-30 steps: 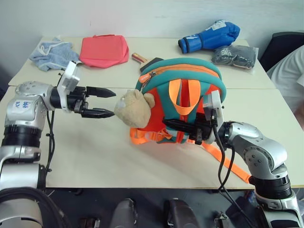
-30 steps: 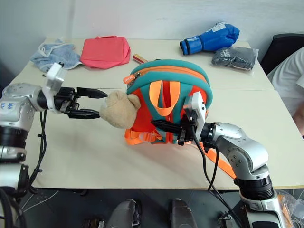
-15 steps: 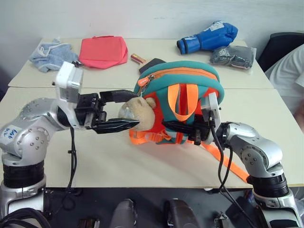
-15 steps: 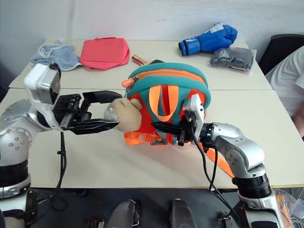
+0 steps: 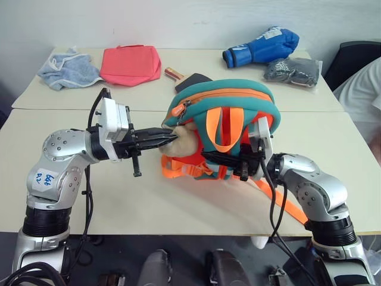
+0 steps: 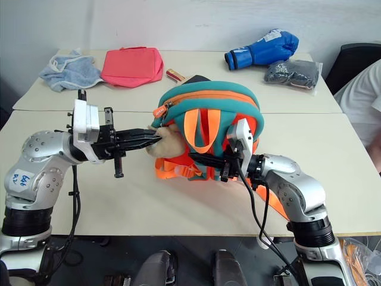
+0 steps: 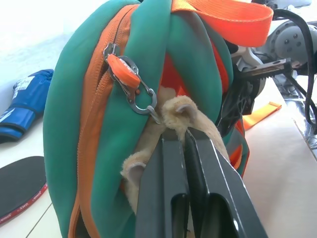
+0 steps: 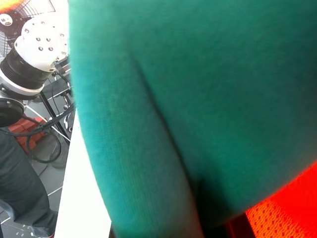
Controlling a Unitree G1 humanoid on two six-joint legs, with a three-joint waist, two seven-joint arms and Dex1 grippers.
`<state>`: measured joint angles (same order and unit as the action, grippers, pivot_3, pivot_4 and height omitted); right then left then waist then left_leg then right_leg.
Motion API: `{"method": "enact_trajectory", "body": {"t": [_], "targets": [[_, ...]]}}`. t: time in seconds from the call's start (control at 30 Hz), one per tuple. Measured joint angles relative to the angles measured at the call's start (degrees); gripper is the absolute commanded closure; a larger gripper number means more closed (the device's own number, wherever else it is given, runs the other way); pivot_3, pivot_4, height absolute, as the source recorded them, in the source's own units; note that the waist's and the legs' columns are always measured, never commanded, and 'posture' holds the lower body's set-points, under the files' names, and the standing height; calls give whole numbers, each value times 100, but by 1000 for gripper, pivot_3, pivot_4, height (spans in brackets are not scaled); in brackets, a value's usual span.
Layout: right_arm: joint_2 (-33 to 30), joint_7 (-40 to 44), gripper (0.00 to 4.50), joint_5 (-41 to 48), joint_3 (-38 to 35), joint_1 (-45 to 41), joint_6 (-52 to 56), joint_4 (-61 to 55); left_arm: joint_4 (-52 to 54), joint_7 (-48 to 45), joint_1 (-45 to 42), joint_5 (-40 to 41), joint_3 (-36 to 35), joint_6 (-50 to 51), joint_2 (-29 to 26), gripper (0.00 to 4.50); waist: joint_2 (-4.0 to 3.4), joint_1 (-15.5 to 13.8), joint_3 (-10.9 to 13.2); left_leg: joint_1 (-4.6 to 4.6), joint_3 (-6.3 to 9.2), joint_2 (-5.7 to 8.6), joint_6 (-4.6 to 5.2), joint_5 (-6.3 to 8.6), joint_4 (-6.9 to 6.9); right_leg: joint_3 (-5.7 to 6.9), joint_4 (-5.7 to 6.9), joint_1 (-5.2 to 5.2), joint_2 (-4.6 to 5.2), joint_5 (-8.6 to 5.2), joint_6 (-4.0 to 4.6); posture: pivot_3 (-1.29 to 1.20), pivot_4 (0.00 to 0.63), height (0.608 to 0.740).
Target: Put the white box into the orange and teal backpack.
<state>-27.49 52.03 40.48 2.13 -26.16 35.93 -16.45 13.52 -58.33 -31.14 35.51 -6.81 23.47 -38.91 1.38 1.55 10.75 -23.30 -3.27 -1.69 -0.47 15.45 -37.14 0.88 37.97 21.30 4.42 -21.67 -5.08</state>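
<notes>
The orange and teal backpack stands upright in the middle of the near table, its orange straps facing me. From the left my left gripper reaches in level. It is shut, and its tips pinch the tan teddy-bear charm that hangs by the orange zipper pull. My right gripper comes in level from the right, shut on the backpack's lower orange front. Up close, the right wrist view shows teal fabric. The white box is out of view.
On the far table lie a red pouch, a light blue cloth, a blue boxing glove and a grey bag. A black paddle lies behind the backpack. A person's white sleeve is at the right.
My left gripper moved right onto the teddy-bear charm and went from open to shut, pressing the bear against the backpack. My right gripper stayed where it was.
</notes>
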Motion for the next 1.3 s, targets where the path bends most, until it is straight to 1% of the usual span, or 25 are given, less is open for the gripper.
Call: {"method": "enact_trajectory", "body": {"t": [0.03, 0.1, 0.2, 0.3, 0.33, 0.4, 0.5, 0.6, 0.67, 0.7, 0.77, 0.83, 0.87, 0.93, 0.97, 1.0, 1.07, 1.13, 1.23, 1.27, 1.3], "targets": [[22, -15, 4500, -4, 0, -5, -6, -1, -138, 3, -120, 181, -108, 237, -67, 4465, 0, 0, 0, -1, 1, 0, -1, 0, -1, 1, 1, 1, 0, 0, 0, 0, 150, 740], [34, -40, 4500, -10, -1, -7, -19, -5, -501, -37, -383, 509, -347, 703, -373, 4465, 0, 16, 0, -1, -1, -1, -1, -1, 3, -1, 2, 5, -2, 0, 0, 0, 150, 740], [34, -60, 4500, -17, -7, -3, -44, -11, -1166, -171, -754, 611, -632, 917, -777, 4465, 0, 23, 0, 0, -4, -2, -3, -2, 7, 0, 2, 10, -4, 0, 0, 0, 150, 740], [38, -122, 4500, -22, -8, -1, -58, -60, -2142, -193, -1039, 459, -708, 1003, -1048, 4465, 0, 15, 0, 0, -6, 0, -3, -2, 3, 0, 4, 10, -3, 0, 0, 0, 150, 740], [38, -154, 4500, -22, -8, 5, -59, -115, -2440, -228, -1045, 288, -608, 962, -1168, 4465, 0, 24, 0, 1, -11, 0, -2, -1, 4, -4, 5, 12, -3, 0, 0, 0, 150, 740], [38, -189, 4500, -20, -8, 19, -62, -162, -2732, -268, -941, -24, -436, 813, -1221, 4465, 0, 24, 0, 1, -14, -1, -2, -1, 6, -4, 5, 13, -3, 0, 0, 0, 150, 740], [38, -281, 4500, -20, -18, 90, -60, -172, -2866, -290, -600, -426, -131, 528, -1146, 4465, 1, 13, 0, -3, -13, -3, -2, -1, 4, -4, 6, 16, -1, 0, 0, 0, 150, 740], [37, -365, 4500, -6, -39, 187, -56, -264, -2804, -358, -330, -994, 408, 29, -1022, 4465, 0, 5, 0, -1, -16, -1, -1, 0, 5, -8, 5, 14, 2, 0, 0, 0, 150, 740], [37, -416, 4500, 20, -46, 230, -42, -293, -2803, -371, -205, -1259, 735, -230, -738, 4465, 0, 1, 0, -2, -17, -1, 1, 1, 2, -8, 6, 13, 2, 0, 0, 0, 150, 740], [36, -450, 4500, 33, -64, 264, -36, -340, -2852, -356, -185, -1377, 848, -409, -494, 4465, 1, -2, -1, -2, -17, -1, 2, 1, 1, -7, 7, 13, 2, 0, 0, 0, 150, 740], [37, -499, 4500, 58, -68, 281, -24, -384, -2886, -329, -209, -1507, 913, -680, -260, 4465, 2, -3, -1, -1, -16, -1, 2, 1, 1, -7, 7, 13, 2, 0, 0, 0, 150, 740], [39, -548, 4500, 87, -78, 311, -22, -389, -2970, -325, -225, -1584, 899, -906, -183, 4465, 2, -3, -2, 0, -17, -1, 2, 1, 2, -7, 8, 13, 2, 0, 0, 0, 150, 740], [64, -590, 4500, 117, -107, 344, -22, -396, -2998, -327, -225, -1597, 876, -974, -157, 4250, 2, -3, -2, 1, -17, -1, 2, 2, 2, -6, 9, 13, 2, 0, 0, 0, 150, 740], [237, -706, 3864, 147, -210, 425, -91, -398, -3052, -367, -226, -1601, 822, -1064, -135, 3828, 2, -2, -2, 0, -16, -1, 2, 1, 0, -7, 9, 12, 2, 0, 0, 0, 150, 740], [302, -751, 3519, 162, -252, 451, -129, -398, -3138, -492, -233, -1573, 770, -1121, -170, 3481, 2, -1, -2, -1, -17, 0, 2, 1, 0, -7, 10, 13, 2, 0, 0, 0, 150, 740], [307, -763, 3256, 168, -263, 466, -172, -398, -3255, -615, -239, -1549, 700, -1170, -246, 3224, 2, -1, -1, -1, -17, 0, 2, 1, 0, -6, 9, 13, 2, 0, 0, 0, 150, 740], [234, -739, 2543, 156, -314, 531, -239, -425, -3474, -810, -276, -1515, 544, -1262, -402, 2596, 2, -1, -1, -2, -17, 0, 3, 2, 1, -5, 8, 15, 2, 0, 0, 0, 150, 740], [-186, -595, 1924, 161, -533, 861, -237, -619, -3582, -1260, -224, -1434, 410, -1326, -799, 2021, 2, 0, -1, -10, -16, -1, 3, 4, 7, -1, 6, 19, 2, 0, 0, 0, 150, 740], [-1192, -85, 895, -22, -1198, 1718, -433, -598, -3161, -1837, 349, -1205, 58, -991, -1552, 1102, 1, 0, -1, -8, -20, 3, 18, 22, 14, -2, 0, 8, 8, 0, 0, 0, 150, 740], [-1503, 173, 568, -211, -1383, 2008, -669, -484, -2878, -1873, 617, -1146, -119, -960, -1631, 802, 0, 0, -1, -9, -25, 4, 24, 27, 12, -5, -7, 6, 12, 0, 0, 0, 150, 740], [-1685, 361, 307, -354, -1531, 2196, -881, -337, -2650, -1877, 885, -1095, -270, -998, -1646, 543, 0, 0, -1, -4, -27, 6, 35, 33, 9, -7, -11, -2, 14, 0, 0, 0, 150, 740]]}}
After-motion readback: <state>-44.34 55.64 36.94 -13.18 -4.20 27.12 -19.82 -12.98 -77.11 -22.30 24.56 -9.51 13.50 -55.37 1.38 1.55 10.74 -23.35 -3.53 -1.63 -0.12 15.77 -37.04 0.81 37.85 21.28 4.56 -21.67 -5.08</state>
